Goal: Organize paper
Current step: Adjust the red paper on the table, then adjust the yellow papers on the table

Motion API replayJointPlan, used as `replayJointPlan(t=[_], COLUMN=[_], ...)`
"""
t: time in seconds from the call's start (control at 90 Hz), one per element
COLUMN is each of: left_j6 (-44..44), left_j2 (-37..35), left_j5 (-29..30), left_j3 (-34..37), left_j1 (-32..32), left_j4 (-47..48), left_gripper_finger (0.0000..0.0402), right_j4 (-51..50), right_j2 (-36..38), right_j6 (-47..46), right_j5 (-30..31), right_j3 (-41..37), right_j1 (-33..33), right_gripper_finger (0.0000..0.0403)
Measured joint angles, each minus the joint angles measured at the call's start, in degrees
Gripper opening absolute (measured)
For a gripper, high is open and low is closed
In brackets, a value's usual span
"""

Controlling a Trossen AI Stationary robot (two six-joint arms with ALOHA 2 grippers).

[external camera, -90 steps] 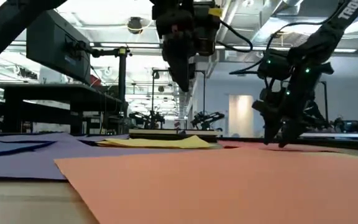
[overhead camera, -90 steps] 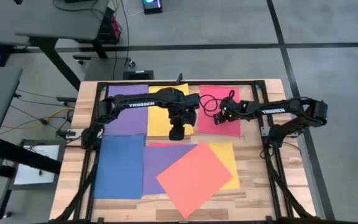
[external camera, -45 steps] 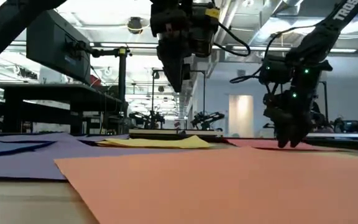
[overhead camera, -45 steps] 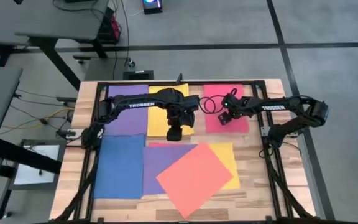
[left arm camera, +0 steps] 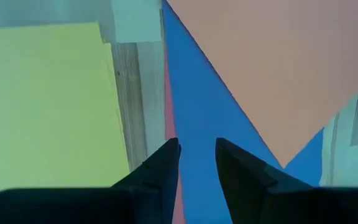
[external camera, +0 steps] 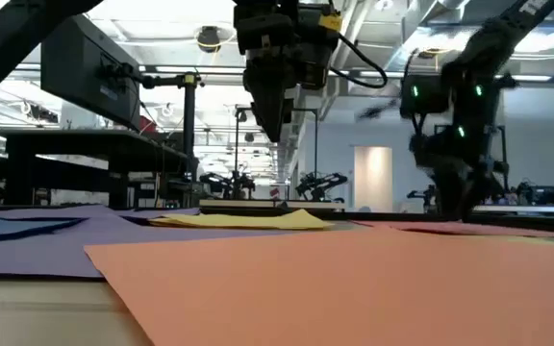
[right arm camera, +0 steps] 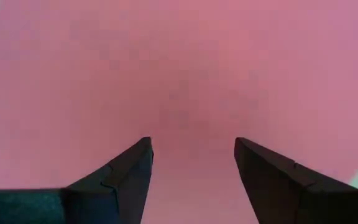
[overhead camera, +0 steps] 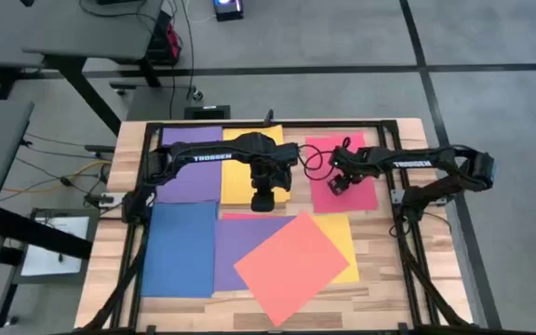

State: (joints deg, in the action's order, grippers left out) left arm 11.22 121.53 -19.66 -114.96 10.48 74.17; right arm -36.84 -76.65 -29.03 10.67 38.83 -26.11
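Coloured paper sheets lie flat on the table. At the far side are a purple sheet (overhead camera: 191,163), a yellow sheet (overhead camera: 245,166) and a red-pink sheet (overhead camera: 347,149). Nearer lie a blue sheet (overhead camera: 180,247), a second purple sheet (overhead camera: 240,247) and a second yellow sheet (overhead camera: 347,233). An orange-coral sheet (overhead camera: 291,265) lies askew on top of these last two. My left gripper (overhead camera: 263,200) hangs above the far yellow sheet's near edge, its fingers a little open (left arm camera: 197,155). My right gripper (overhead camera: 338,184) is open, its tips just above the red-pink sheet. My right gripper hovers over the red-pink sheet's middle (right arm camera: 191,124) with its spread fingertips (external camera: 460,211). They come from above, slanting down from the table's right. Nothing is between the fingers. The sheet lies flat on the table, turned slightly askew.
A black frame (overhead camera: 277,122) borders the table top. A black cable (overhead camera: 310,154) loops between the two arms over the far sheets. Bare wood (overhead camera: 389,279) shows at the near right.
My right gripper has moved toward the table's near edge and lifted its tips off the red-pink sheet. The sheet has slid toward the right edge, away from the far yellow sheet, and has turned a little out of square.
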Motion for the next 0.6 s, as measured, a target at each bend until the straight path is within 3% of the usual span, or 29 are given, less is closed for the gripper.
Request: replayJointPlan(t=[0.133, 0.3, 0.389, 0.533, 0.6], left_j6=[-1.6, -3.2, -3.9, -6.0, -7.8], left_j2=[-2.7, -7.6, -11.5, -19.4, -23.9], left_j5=[1.0, 4.5, 5.3, 8.4, 9.8], left_j3=[0.0, 0.0, 0.0, 5.3, 9.6], left_j1=[0.0, 0.4, 1.0, 2.6, 3.2], left_j4=[-0.4, -0.6, -1.5, -4.6, -6.4], left_gripper_finger=[0.0091, 0.0091, 0.0091, 0.0091, 0.0091], right_j4=[-0.6, 12.8, 20.2, 29.0, 31.7], right_j2=[3.9, 3.7, -1.3, -11.0, -14.5], right_j6=[-3.0, -3.1, -2.6, 1.4, 3.7], right_j5=[-0.5, -7.2, -9.3, -9.6, -9.5], right_j3=[3.6, 5.0, 5.0, 5.0, 5.7], right_j1=[1.6, 4.7, 6.5, 8.3, 8.6], right_gripper_finger=[0.0218, 0.0203, 0.0155, 0.0029, 0.0012])
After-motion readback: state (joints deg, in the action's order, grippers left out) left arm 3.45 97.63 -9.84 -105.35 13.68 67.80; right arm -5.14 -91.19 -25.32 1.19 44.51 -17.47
